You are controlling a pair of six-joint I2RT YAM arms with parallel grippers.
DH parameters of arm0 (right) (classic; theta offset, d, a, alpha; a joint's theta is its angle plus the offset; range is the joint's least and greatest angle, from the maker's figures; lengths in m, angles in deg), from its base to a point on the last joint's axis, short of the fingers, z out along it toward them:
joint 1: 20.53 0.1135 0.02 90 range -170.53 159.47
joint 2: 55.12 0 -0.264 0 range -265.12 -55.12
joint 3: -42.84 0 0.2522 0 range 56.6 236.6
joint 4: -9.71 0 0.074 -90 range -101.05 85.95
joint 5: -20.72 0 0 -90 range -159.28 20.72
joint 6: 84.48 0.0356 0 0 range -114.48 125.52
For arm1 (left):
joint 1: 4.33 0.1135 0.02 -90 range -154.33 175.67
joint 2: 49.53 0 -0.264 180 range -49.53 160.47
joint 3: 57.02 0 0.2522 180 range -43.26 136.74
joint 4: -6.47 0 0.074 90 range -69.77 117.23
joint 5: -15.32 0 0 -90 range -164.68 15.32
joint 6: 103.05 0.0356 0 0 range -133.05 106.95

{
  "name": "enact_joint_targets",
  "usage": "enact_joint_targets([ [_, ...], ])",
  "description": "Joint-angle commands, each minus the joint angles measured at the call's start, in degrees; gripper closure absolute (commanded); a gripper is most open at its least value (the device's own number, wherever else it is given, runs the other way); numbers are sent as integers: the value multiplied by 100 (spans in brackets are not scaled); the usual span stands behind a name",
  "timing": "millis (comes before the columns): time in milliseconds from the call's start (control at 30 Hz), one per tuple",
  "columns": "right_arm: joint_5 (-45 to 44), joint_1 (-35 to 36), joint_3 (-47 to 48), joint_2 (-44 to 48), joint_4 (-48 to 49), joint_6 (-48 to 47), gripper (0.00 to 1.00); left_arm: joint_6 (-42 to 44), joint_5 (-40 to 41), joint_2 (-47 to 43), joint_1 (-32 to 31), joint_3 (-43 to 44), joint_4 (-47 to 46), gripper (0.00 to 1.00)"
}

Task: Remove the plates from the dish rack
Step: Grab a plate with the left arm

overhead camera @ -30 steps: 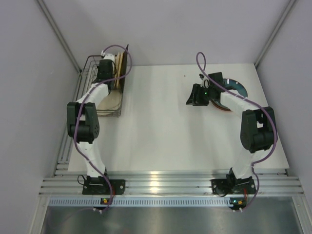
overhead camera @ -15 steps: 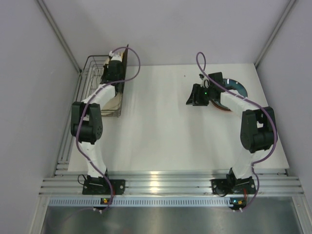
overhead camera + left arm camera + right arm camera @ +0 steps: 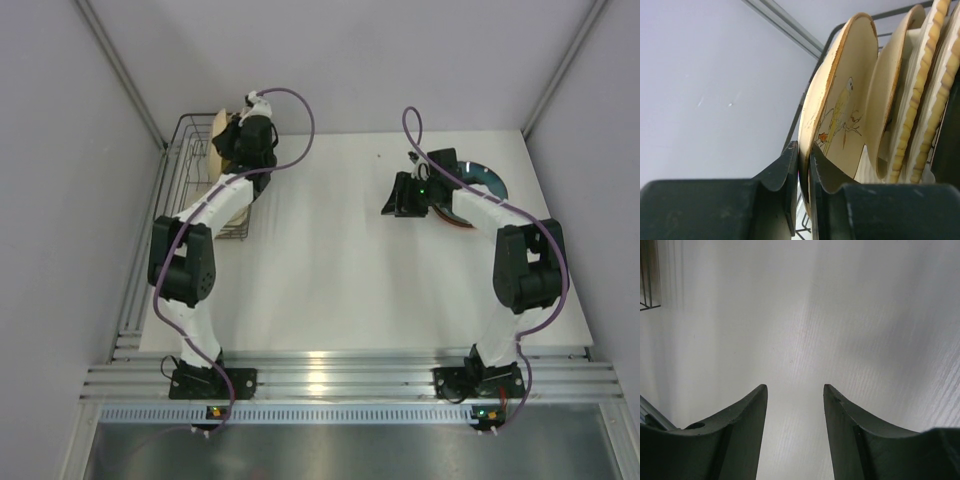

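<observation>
The dark wire dish rack stands at the table's far left. Several plates stand on edge in it: a cream plate with a bird pattern, a second cream one and woven tan ones. My left gripper is at the rack's far right end. In the left wrist view its jaws are shut on the bird plate's rim. A teal plate lies on the table at the far right, partly under my right arm. My right gripper hovers left of it, open and empty.
Grey walls close in on the left, far and right sides. The rack's wire frame runs just behind the held plate. An aluminium rail crosses the near edge by the arm bases. Bare white table lies between the arms.
My left arm has swung right and toward the far end of the rack, its wrist turning over the plates. The right arm has not moved.
</observation>
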Motion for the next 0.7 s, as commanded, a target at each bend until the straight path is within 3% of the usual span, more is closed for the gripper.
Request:
enact_joint_targets([
  [0, 107, 69, -28, 155, 302, -55, 51, 583, 560, -674, -205, 302, -1417, 100],
  [500, 1125, 69, -256, 287, 908, 199, 51, 2043, 1334, -1307, -758, 294, -2498, 100],
  [600, 1459, 52, -335, 366, 1180, 366, 51, 1606, 1195, -1526, -943, 434, -1684, 100],
  [667, 1662, 34, -423, 436, 1451, 506, 51, 579, 784, -1754, -1049, 583, -306, 100],
])
